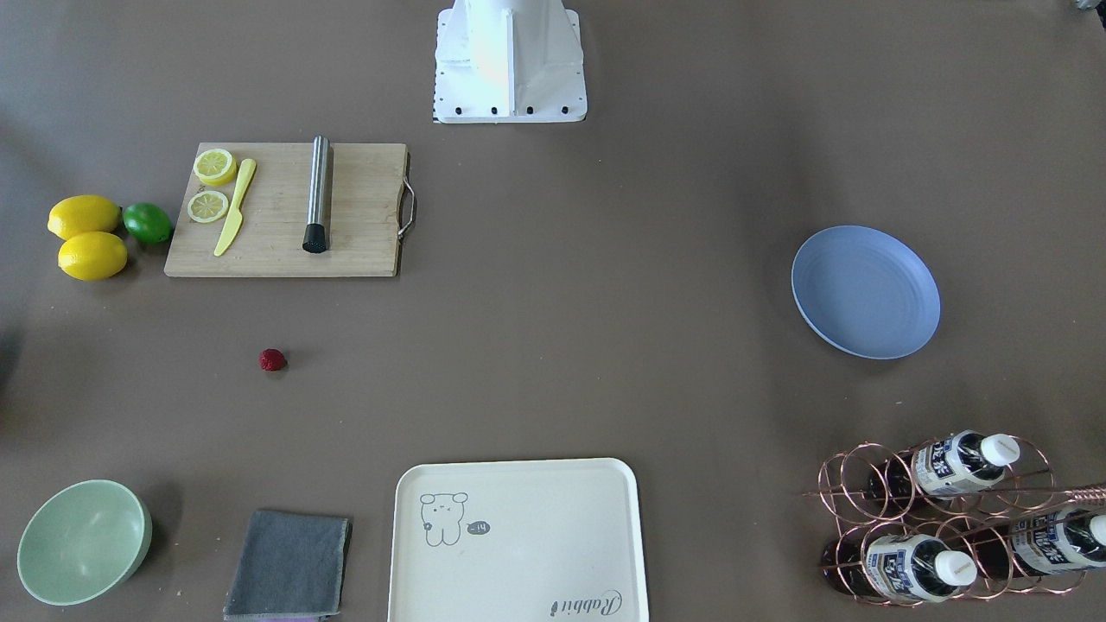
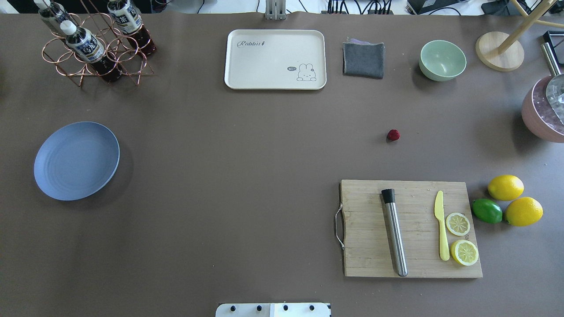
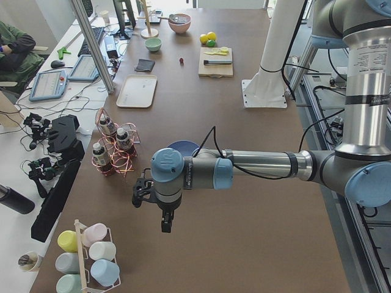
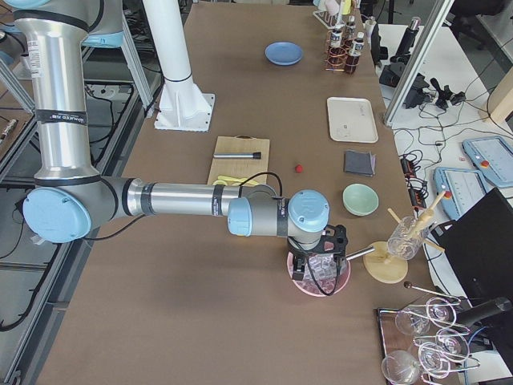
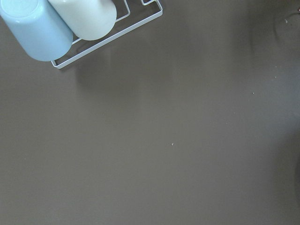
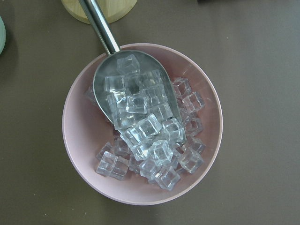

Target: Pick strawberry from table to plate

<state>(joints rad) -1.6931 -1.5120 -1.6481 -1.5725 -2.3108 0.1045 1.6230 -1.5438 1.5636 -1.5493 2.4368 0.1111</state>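
The strawberry [image 1: 272,360] [image 2: 393,135], small and dark red, lies alone on the grey-brown table [image 1: 553,345], between the cutting board and the green bowl. Far across the table sits the blue plate [image 1: 866,291] [image 2: 76,160], with nothing on it. Neither gripper appears in the overhead or front views. Only the side views show them. My left gripper [image 3: 140,196] hangs over the table's left end, past the plate [image 3: 182,146]. At the other end, my right gripper [image 4: 321,258] hovers over a pink bowl, far from the strawberry [image 4: 298,168]. The right one is open, but I cannot tell whether the left is open or shut.
A bamboo cutting board [image 2: 410,228] holds a steel muddler, a yellow knife and lemon slices, with lemons and a lime [image 2: 487,210] beside it. Along the far edge stand a cream tray [image 2: 275,59], grey cloth [image 2: 363,59], green bowl [image 2: 442,60] and bottle rack [image 2: 94,44]. The pink bowl [image 6: 140,124] holds ice cubes and a scoop.
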